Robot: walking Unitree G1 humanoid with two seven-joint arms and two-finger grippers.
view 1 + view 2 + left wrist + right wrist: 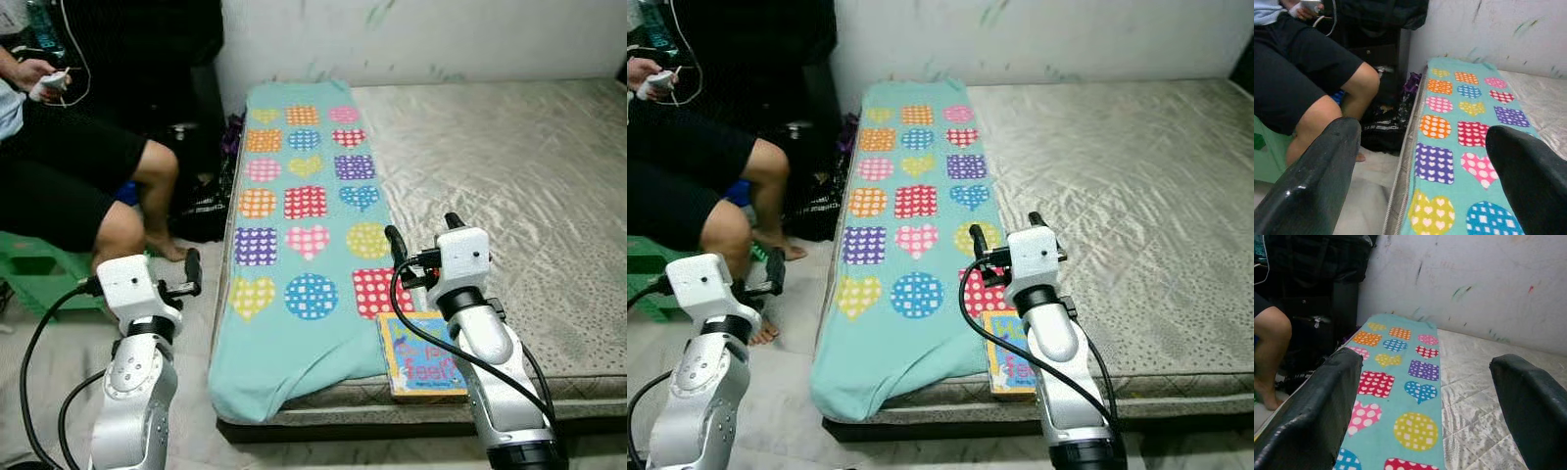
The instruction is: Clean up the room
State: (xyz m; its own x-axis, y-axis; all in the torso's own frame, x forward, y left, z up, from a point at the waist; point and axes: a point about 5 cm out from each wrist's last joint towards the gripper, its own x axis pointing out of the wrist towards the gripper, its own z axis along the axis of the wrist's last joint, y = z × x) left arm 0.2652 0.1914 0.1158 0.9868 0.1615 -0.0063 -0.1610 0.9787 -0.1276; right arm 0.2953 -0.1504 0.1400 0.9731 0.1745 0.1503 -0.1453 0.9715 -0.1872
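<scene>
A teal blanket (304, 245) with coloured hearts and dotted patches lies along the left side of the mattress (519, 166). A children's picture book (423, 357) rests on the mattress's near edge, half on the blanket's corner. My right gripper (423, 233) hovers open just beyond the book, over the blanket's right border; between its fingers (1317, 411) nothing is held. My left gripper (167, 277) is open above the floor, left of the mattress, its fingers (1317, 171) framing the blanket and a person's knee.
A person (69, 166) in black shorts sits at the left on a green stool (34, 269), with bare feet on the floor. Black bags (206, 201) lie between that person and the mattress. A white wall (421, 39) runs behind the bed.
</scene>
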